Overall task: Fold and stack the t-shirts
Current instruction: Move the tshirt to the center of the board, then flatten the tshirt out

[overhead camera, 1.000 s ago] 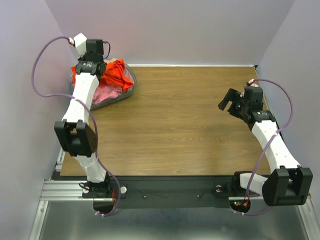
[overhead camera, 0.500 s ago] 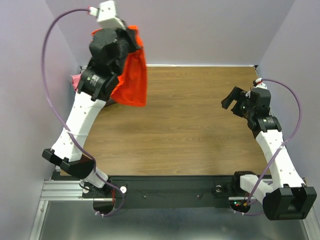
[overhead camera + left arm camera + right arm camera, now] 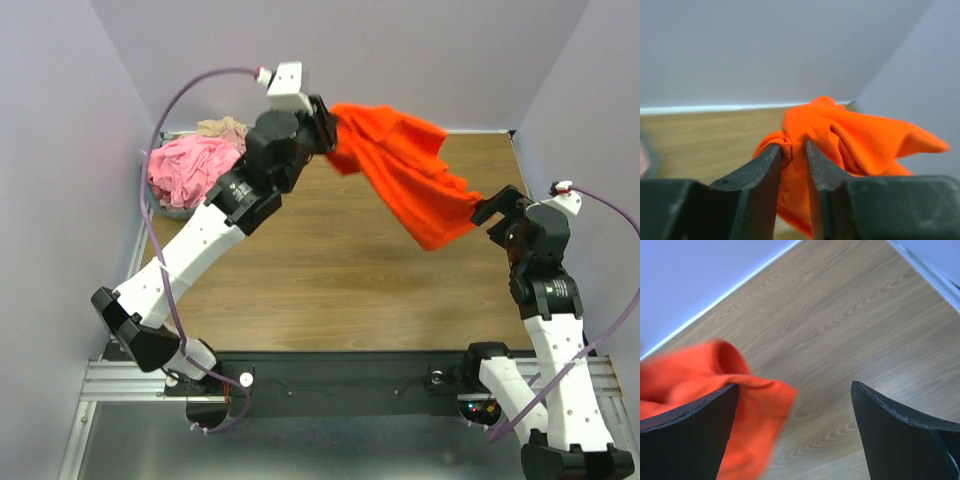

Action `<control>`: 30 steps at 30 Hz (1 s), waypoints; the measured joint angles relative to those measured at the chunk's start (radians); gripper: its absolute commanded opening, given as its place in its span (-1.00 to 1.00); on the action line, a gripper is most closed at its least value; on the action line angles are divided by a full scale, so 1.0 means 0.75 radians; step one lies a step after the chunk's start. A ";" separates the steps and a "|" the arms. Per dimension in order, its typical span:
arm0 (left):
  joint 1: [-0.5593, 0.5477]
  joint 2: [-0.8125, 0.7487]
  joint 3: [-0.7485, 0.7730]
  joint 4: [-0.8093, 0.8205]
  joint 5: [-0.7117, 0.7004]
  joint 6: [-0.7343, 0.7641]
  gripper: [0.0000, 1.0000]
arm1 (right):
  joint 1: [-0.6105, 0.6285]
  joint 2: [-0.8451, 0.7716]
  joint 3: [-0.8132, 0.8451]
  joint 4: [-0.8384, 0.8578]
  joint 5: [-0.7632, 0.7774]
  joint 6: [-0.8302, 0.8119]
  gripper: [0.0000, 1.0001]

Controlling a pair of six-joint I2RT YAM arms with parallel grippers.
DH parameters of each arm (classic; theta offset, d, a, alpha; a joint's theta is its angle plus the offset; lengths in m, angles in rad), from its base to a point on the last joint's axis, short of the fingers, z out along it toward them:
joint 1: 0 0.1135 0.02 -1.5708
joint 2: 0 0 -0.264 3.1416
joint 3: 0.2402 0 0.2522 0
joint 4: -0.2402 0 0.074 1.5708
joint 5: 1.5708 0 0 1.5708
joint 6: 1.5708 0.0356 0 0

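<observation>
So the left gripper (image 3: pixel 333 128) is opening to let go of the orange-red t-shirt (image 3: pixel 410 185), with a bunched bit of the fabric still between its fingers. In the left wrist view you can see the two dark fingers (image 3: pixel 762 172) with a fold of cloth still in the gap. The arm is stretched up and out over the far middle of the table (image 3: pixel 330 270), and the shirt is completely in the air, not touching the wood anywhere I can see. It trails off to the right from the left fingers as one long crumpled streak, sloping downward, and its low end hangs right by the right gripper (image 3: pixel 500 207).

That right one is released, jaws spread wide with nothing in them. From its wrist camera the tail of the orange shirt sits low on the left, partly behind one finger (image 3: pixel 695 425) and poking a little into the gap. It's blurry there, so I can't tell if the cloth actually touches the finger.

Over in the far left corner there's the grey basket (image 3: pixel 163 210) with a pink t-shirt (image 3: pixel 190 165) heaped in it, all scrunched up. A beige t-shirt (image 3: pixel 225 129) is just behind the pink one, at the back edge of the pile
</observation>
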 measured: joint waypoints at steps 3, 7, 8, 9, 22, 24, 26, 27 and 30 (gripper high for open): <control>0.069 -0.093 -0.355 0.015 -0.061 -0.116 0.97 | 0.000 -0.013 0.024 -0.049 0.032 0.003 1.00; 0.218 -0.106 -0.702 -0.076 -0.069 -0.297 0.97 | 0.000 0.054 0.046 -0.100 -0.012 0.002 1.00; 0.252 -0.106 -0.780 -0.110 -0.075 -0.335 0.97 | 0.000 0.073 0.045 -0.117 -0.039 0.000 1.00; 0.272 -0.107 -0.845 -0.151 -0.078 -0.370 0.97 | 0.000 0.099 0.038 -0.132 -0.072 -0.001 1.00; 0.259 -0.102 -1.011 -0.077 0.045 -0.415 0.97 | 0.000 0.263 -0.211 -0.204 -0.257 0.084 1.00; 0.251 0.016 -0.898 -0.036 0.095 -0.347 0.97 | 0.000 0.290 -0.261 -0.201 -0.263 0.124 1.00; 0.241 0.156 -0.735 -0.014 0.143 -0.273 0.97 | 0.000 0.303 -0.325 -0.206 -0.264 0.170 0.99; 0.229 0.291 -0.580 0.025 0.175 -0.223 0.97 | 0.000 0.308 -0.348 -0.212 -0.263 0.189 0.99; 0.212 0.576 -0.207 0.039 0.245 -0.122 0.97 | 0.000 0.333 -0.401 -0.218 -0.266 0.239 0.96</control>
